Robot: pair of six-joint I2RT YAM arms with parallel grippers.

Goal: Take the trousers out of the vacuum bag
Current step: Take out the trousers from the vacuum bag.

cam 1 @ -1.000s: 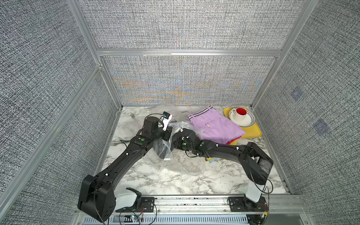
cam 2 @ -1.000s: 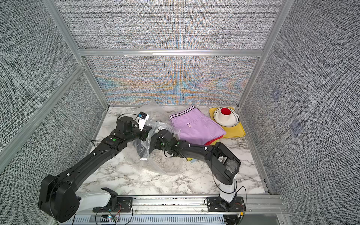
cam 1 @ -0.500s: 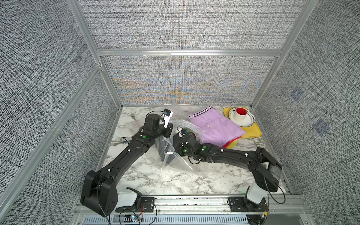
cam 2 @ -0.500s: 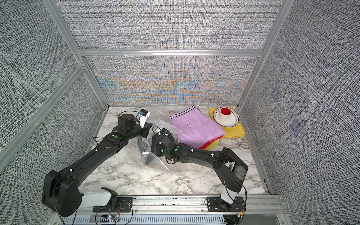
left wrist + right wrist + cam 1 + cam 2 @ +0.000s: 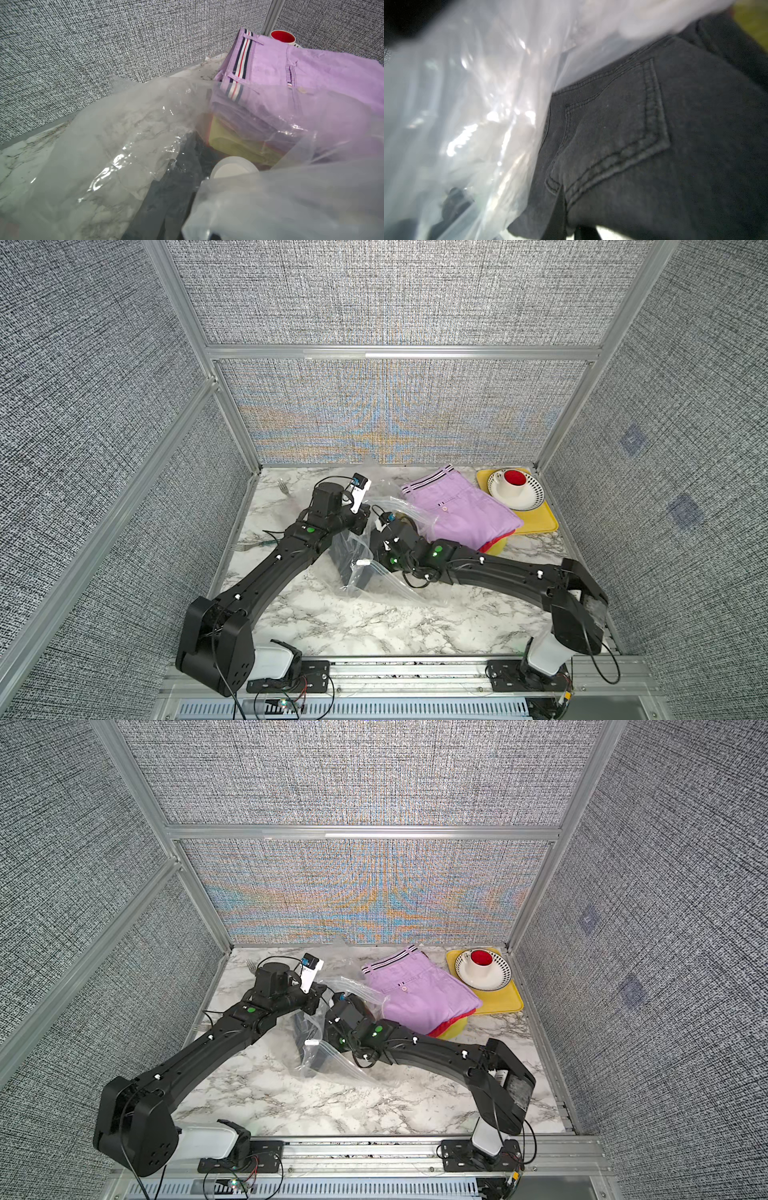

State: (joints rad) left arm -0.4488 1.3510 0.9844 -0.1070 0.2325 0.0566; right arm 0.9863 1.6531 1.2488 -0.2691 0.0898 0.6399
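Lilac trousers [image 5: 457, 510] top the freed stack against the yellow tray [image 5: 536, 524]. Dark grey jeans [image 5: 351, 568], farther from it, sit inside the vacuum bag [image 5: 386, 593], not yet out. Left gripper [image 5: 360, 518] and right gripper [image 5: 375, 545] fingers are closed, grip hidden.

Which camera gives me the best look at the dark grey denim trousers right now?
Right wrist: the dark denim trousers fill it close up, pocket stitching clear. Both top views show only a dark shape inside the vacuum bag; left wrist sees it dimly through plastic.

Walls: grey woven fabric panels [image 5: 374, 294] | Frame: aluminium profiles [image 5: 399, 352] | Desk [image 5: 374, 626]: white, grey-veined marble pattern | Light: even, diffuse
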